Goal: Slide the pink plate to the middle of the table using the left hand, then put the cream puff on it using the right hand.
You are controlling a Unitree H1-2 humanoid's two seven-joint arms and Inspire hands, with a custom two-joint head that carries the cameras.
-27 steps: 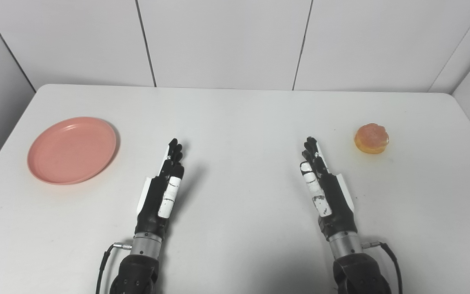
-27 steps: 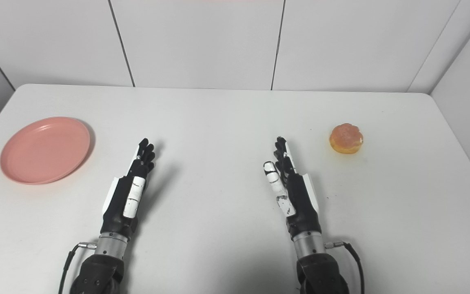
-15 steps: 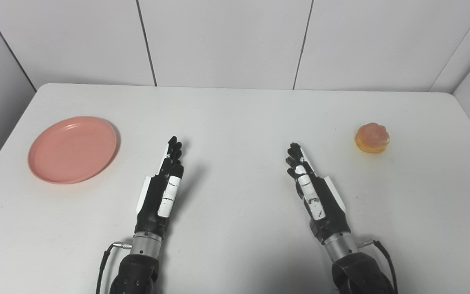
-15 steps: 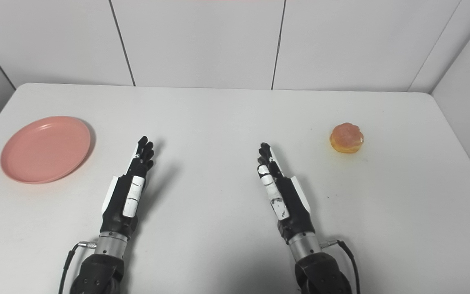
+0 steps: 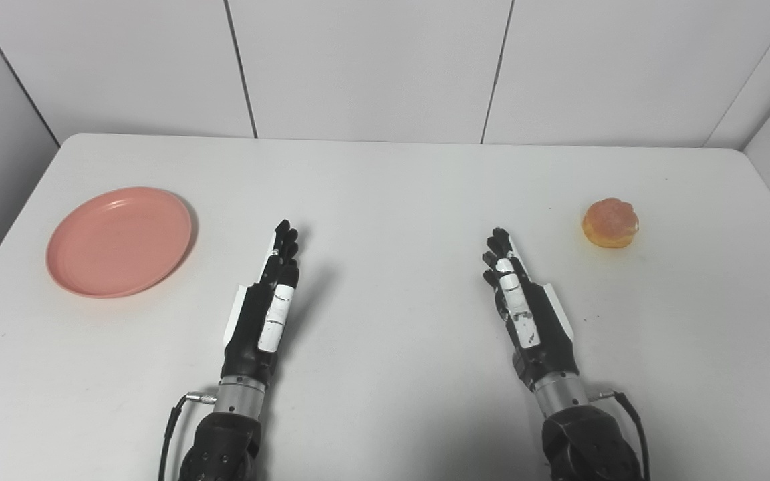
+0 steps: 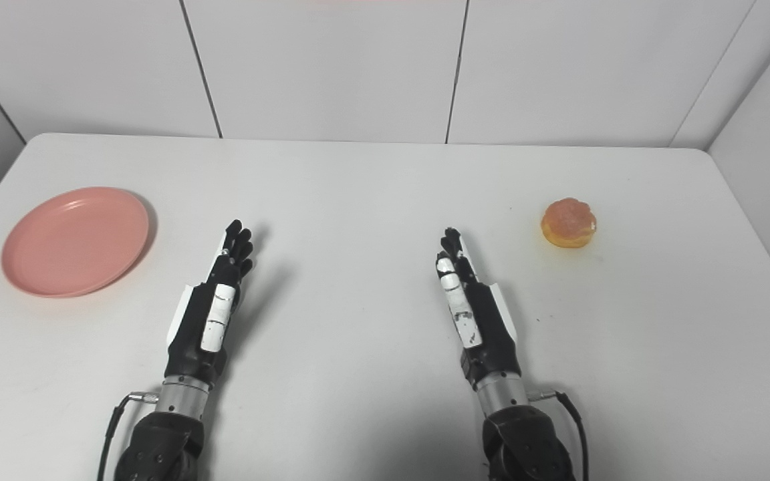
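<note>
The pink plate lies flat near the table's left edge, bare on top. A golden cream puff sits far right on the table. My left hand rests edge-up at centre left, fingers stretched forward and holding nothing, well right of the plate. My right hand is at centre right, likewise outstretched and open, below and left of the cream puff. Neither hand touches anything but the table.
The white table is ringed by pale wall panels at the back and both sides. Cables hang from both wrists near the bottom edge.
My right hand swung left and back, then returned part of the way toward its first spot. The left hand has stayed put. The picture has shifted slightly upward.
</note>
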